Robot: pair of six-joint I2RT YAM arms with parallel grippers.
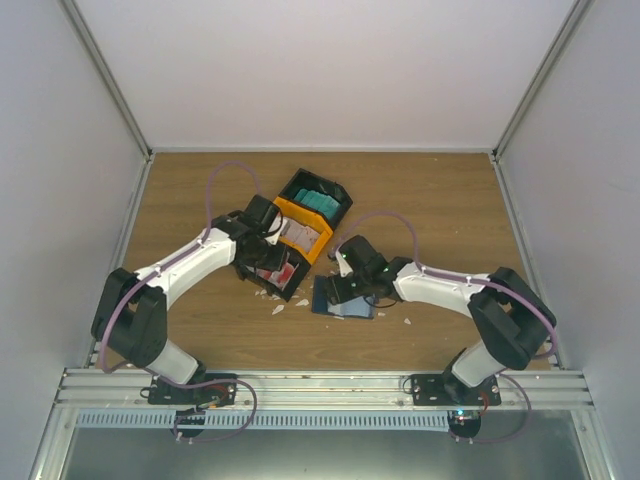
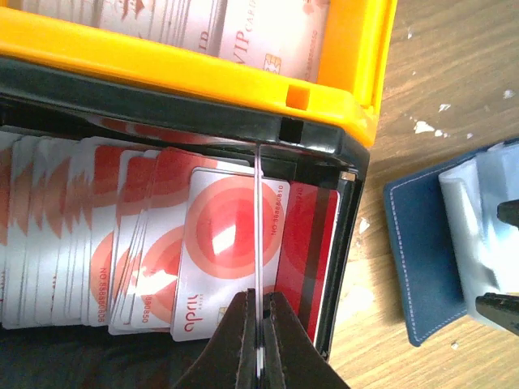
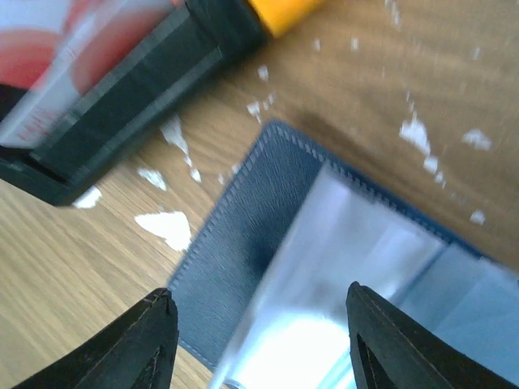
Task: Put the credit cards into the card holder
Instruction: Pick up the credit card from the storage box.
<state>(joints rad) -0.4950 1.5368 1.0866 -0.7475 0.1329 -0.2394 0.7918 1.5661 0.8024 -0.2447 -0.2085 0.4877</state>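
Note:
My left gripper [image 2: 259, 304] is shut on the edge of a thin white credit card [image 2: 258, 219], held edge-on over the black bin [image 2: 345, 243] full of white cards with red blotches [image 2: 227, 243]. In the top view the left gripper [image 1: 268, 262] is at that bin. The navy card holder [image 3: 243, 235] lies open on the table, its pale blue slotted inside [image 3: 365, 267] up. My right gripper [image 3: 259, 332] is open just above it, fingers wide apart; in the top view the right gripper [image 1: 345, 290] sits over the holder [image 1: 340, 300].
An orange bin [image 2: 203, 65] of pale pinkish cards adjoins the black bin, and another black bin with teal cards [image 1: 320, 197] stands behind. Small white scraps [image 3: 166, 227] lie on the wooden table around the holder. White walls enclose the table.

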